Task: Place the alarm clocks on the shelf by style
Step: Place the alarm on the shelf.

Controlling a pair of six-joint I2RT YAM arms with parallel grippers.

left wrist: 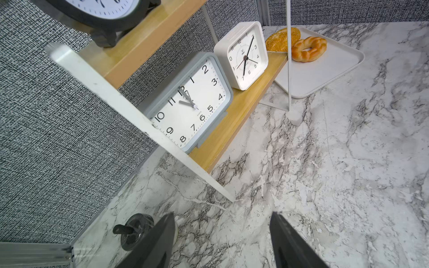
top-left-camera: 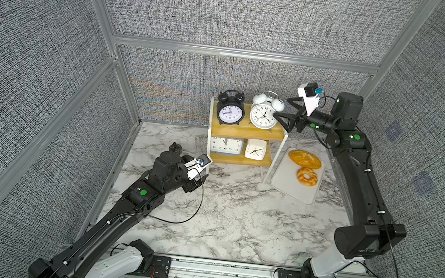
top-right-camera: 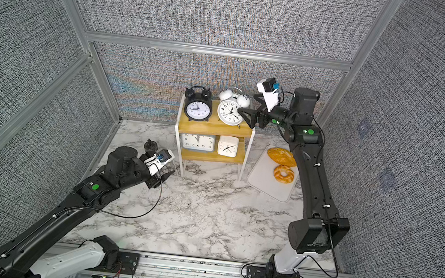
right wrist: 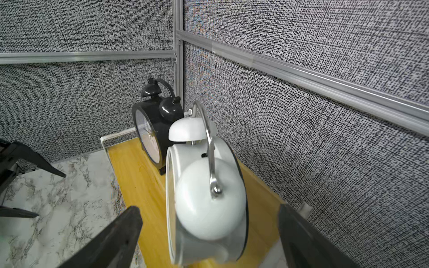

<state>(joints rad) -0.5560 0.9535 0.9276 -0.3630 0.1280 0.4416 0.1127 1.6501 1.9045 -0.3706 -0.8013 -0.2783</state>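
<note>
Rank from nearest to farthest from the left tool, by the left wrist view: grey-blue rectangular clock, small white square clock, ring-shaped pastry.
From the left tool:
1. Grey-blue rectangular clock: lower board of the yellow wooden shelf, nearer end.
2. Small white square clock: same board, farther along.
3. Ring-shaped pastry: on the white tray beyond the shelf.

Both top views look down on the whole table (top-left-camera: 235, 218). Near the shelf (left wrist: 246, 102), the left wrist faces its lower tier, the right its top.
</note>
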